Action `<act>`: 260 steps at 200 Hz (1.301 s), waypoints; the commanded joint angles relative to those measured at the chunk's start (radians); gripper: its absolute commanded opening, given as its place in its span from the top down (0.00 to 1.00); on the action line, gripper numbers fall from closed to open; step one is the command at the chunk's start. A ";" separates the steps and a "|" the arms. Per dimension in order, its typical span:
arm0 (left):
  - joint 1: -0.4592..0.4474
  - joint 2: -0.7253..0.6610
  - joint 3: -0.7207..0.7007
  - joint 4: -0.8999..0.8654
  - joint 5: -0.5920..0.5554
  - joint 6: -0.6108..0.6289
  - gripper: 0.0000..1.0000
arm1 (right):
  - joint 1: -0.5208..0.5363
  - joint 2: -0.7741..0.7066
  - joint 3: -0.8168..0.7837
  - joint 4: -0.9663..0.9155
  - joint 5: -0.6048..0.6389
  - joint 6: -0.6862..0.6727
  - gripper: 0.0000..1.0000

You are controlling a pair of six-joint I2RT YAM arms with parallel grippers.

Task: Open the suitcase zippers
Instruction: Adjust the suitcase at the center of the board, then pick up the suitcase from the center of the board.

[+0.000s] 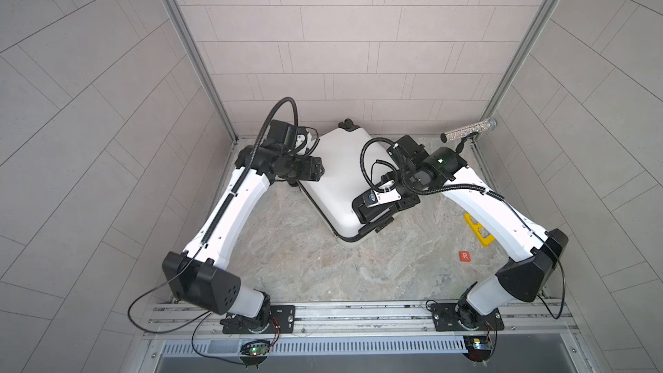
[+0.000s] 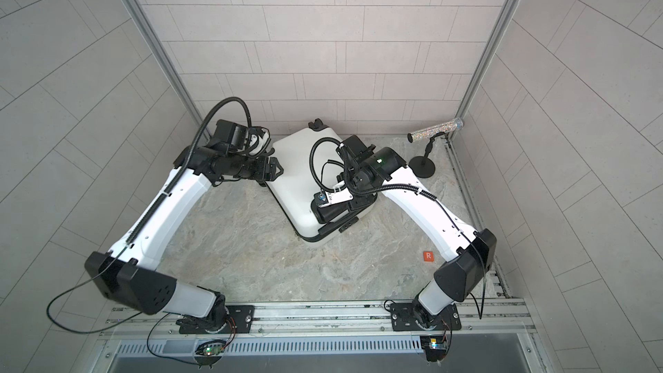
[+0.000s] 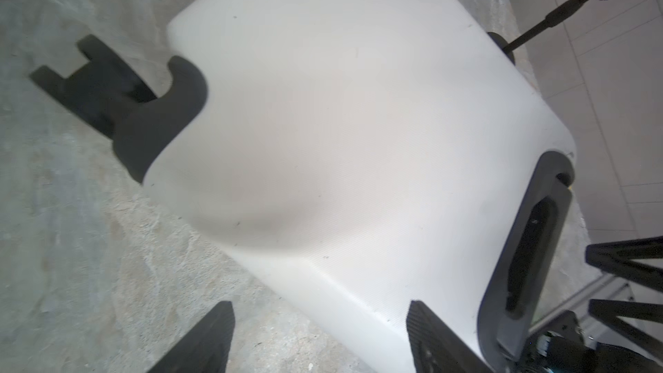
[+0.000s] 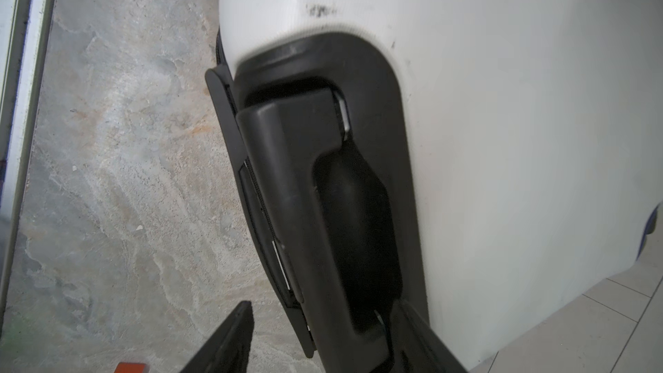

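Suitcase | left tool wide open, empty | right tool open, straddling handle

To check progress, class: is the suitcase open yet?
No: in a top view the suitcase lies flat with its white shells shut together.

White suitcase w/ black handle; grey-beige marbled tabletop; orange tile, yellow block, glittery silver tube.
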 commanded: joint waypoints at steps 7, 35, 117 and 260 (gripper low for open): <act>0.012 -0.050 -0.075 0.066 -0.101 0.037 0.18 | -0.004 0.044 0.045 -0.121 0.012 -0.054 0.37; 0.012 -0.021 -0.084 0.065 -0.063 0.032 0.18 | 0.001 0.061 0.040 -0.120 -0.004 -0.074 0.38; 0.012 -0.013 -0.104 0.099 0.003 0.018 0.18 | 0.079 0.091 -0.094 0.030 -0.034 -0.065 0.41; 0.011 -0.244 -0.323 0.369 0.095 0.109 0.24 | 0.022 0.085 0.122 0.070 -0.199 -0.035 1.00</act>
